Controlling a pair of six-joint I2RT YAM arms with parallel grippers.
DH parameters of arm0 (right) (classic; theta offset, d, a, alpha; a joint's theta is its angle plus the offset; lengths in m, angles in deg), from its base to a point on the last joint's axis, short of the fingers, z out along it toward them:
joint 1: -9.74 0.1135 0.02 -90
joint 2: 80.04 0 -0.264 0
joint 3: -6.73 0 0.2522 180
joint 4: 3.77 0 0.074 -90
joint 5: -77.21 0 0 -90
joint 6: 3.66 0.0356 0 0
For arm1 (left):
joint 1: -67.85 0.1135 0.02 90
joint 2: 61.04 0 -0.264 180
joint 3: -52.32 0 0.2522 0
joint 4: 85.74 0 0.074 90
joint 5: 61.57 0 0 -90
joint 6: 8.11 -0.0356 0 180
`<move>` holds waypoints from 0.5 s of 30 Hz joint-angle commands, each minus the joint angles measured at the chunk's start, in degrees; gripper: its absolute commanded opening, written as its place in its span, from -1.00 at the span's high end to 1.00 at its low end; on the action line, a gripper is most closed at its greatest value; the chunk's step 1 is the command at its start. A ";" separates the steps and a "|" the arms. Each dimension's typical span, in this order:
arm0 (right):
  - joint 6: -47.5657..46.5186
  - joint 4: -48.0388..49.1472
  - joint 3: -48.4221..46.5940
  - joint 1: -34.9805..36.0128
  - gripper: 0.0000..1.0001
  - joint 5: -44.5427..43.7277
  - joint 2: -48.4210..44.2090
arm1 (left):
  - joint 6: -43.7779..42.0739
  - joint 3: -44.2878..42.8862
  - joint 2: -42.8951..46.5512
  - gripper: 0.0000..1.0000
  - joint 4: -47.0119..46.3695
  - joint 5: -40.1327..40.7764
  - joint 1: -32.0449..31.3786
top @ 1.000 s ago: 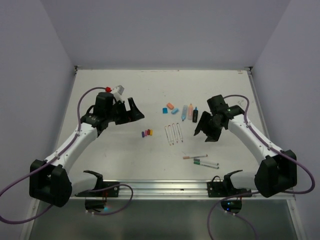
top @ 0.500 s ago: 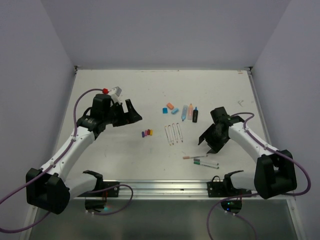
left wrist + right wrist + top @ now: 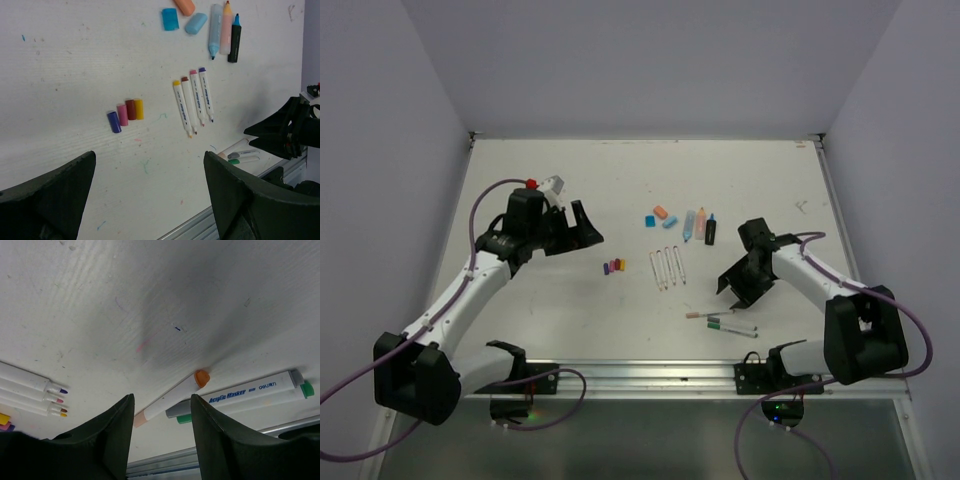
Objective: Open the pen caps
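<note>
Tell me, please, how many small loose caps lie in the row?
4, side by side left of the uncapped pens: purple cap, pink cap, dark red cap, yellow cap. None looks hidden.

Four small caps (image 3: 130, 109), three highlighter caps (image 3: 170, 19), three highlighters (image 3: 215, 25), seven thin pens (image 3: 197, 97).

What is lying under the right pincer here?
Under the open right pincer is the table, with an orange-ended pen lying slantwise in line with the gap. A grey-ended pen and a green-ended pen lie beside it. Anything behind the fingers is covered.
</note>
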 commanded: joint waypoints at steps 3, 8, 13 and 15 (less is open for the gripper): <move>4.03 -0.69 2.37 -0.17 -0.07 -2.03 -1.71 | -0.71 -1.44 -0.90 -0.80 0.61 0.09 0.41; 5.53 1.32 4.92 -0.17 -0.11 -1.33 -1.97 | -0.80 -1.35 -1.87 -0.80 0.52 -0.52 0.41; 5.35 4.05 5.36 -0.17 -0.09 -2.56 -0.04 | -1.24 -1.35 -2.23 -0.80 0.43 -0.70 0.41; 5.53 5.45 5.71 -0.09 -0.05 -2.47 1.01 | -1.41 -1.61 -2.31 -0.80 0.43 -0.79 0.41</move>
